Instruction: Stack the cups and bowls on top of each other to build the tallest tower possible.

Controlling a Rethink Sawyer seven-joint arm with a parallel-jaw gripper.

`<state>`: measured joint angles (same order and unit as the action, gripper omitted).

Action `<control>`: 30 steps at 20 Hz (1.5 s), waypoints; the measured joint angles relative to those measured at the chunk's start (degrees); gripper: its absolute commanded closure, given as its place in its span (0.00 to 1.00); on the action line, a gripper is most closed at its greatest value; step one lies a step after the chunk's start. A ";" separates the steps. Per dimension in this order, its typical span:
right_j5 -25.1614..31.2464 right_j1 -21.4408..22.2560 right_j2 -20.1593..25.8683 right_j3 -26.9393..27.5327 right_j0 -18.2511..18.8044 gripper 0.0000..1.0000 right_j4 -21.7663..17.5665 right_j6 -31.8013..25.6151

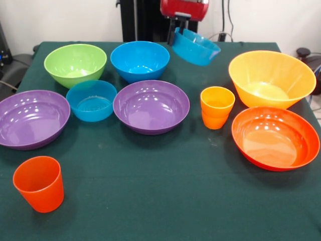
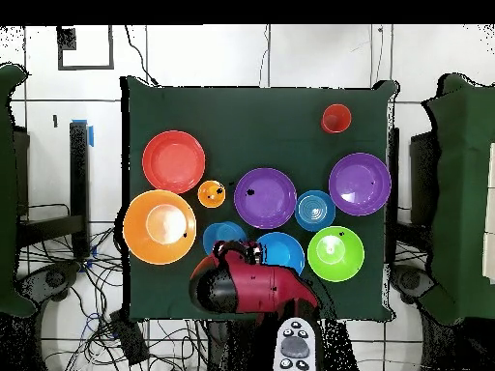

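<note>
My gripper (image 1: 175, 31) is shut on the rim of a small translucent blue bowl (image 1: 196, 48), held tilted above the table's far side; it also shows in the overhead view (image 2: 222, 237) beside the arm (image 2: 253, 286). All the other pieces stand apart on the cloth: lime green bowl (image 1: 75, 64), medium blue bowl (image 1: 139, 60), second small blue bowl (image 1: 92, 100), two purple bowls (image 1: 151, 106) (image 1: 32, 119), large yellow-orange bowl (image 1: 271, 78), red-orange bowl (image 1: 275, 137), yellow-orange cup (image 1: 216, 107), red-orange cup (image 1: 39, 183). No tower stands.
The dark green cloth (image 1: 150, 201) covers the table to its edges. The robot's pedestal (image 1: 145, 20) stands behind the far edge. A grey controller (image 2: 296, 346) and cables lie by the robot's base.
</note>
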<state>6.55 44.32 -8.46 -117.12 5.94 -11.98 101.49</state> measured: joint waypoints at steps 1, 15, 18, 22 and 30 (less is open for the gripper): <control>0.36 0.36 0.13 -0.04 0.12 1.00 -0.02 0.00; 8.35 9.59 3.75 -0.83 0.59 1.00 -0.07 0.00; 9.60 11.20 4.27 -0.89 0.59 1.00 -0.08 0.00; 11.12 12.86 4.90 -0.96 0.59 1.00 -0.09 0.00; 11.73 13.64 5.03 -0.98 0.33 1.00 -0.10 0.00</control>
<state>18.28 57.96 -3.43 -118.10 6.26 -12.07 101.49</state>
